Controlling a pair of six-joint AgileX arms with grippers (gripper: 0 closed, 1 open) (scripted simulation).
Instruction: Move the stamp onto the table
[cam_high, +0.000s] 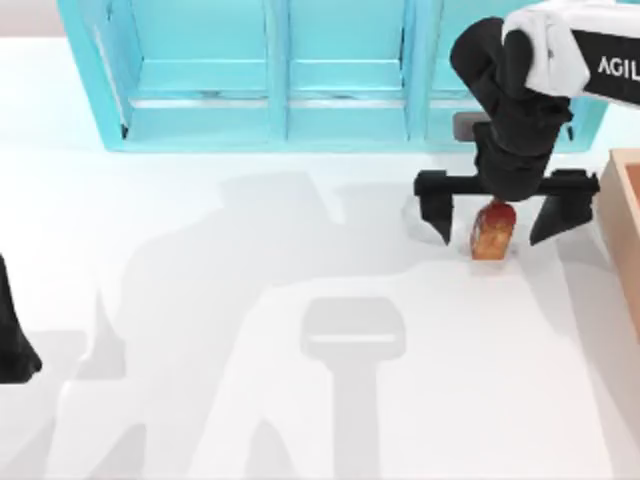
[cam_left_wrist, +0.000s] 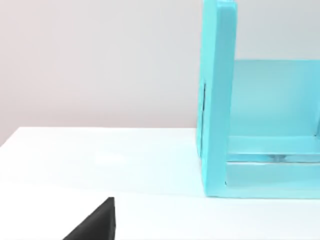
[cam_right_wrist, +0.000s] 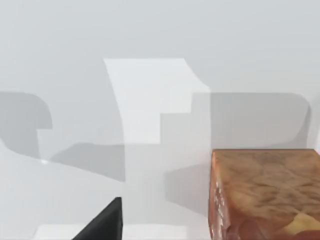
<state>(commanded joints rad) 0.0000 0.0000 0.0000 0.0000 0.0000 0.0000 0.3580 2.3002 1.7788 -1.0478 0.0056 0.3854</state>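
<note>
While the right gripper (cam_high: 493, 222) hung over the right half of the table (cam_high: 250, 300), its two black fingers (cam_high: 436, 212) were spread wide, one on each side of the stamp (cam_high: 492, 231) and touching neither side of it. The stamp stood on the white surface, red end up, between the turquoise shelf unit (cam_high: 280, 90) behind and a tan wooden box (cam_high: 625, 230) at the right edge. The right wrist view showed the stamp's mottled brown face (cam_right_wrist: 265, 195) close up; the left wrist view showed the shelf's end wall (cam_left_wrist: 217, 100) against a plain pale wall. Left arm (cam_high: 15, 340) was parked at the left edge; fingers' state cannot be told.
</note>
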